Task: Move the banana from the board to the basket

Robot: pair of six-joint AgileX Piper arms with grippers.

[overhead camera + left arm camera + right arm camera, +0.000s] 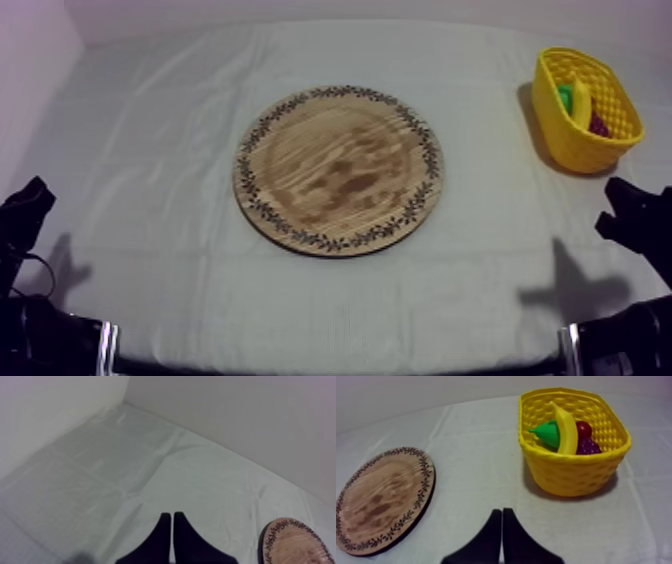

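The long yellow toy banana (566,426) lies in the yellow woven basket (576,473), touching the green toy pear (548,434); my left gripper (171,516) is pinched closed with nothing in it; my right gripper (501,511) is too, near the basket.

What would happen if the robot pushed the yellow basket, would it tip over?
Probably not: the yellow basket looks wide and low, flat on the cloth, so it would likely slide. Its lattice walls suggest it is light, though the banana, pear, grapes and small red fruit inside add some weight.
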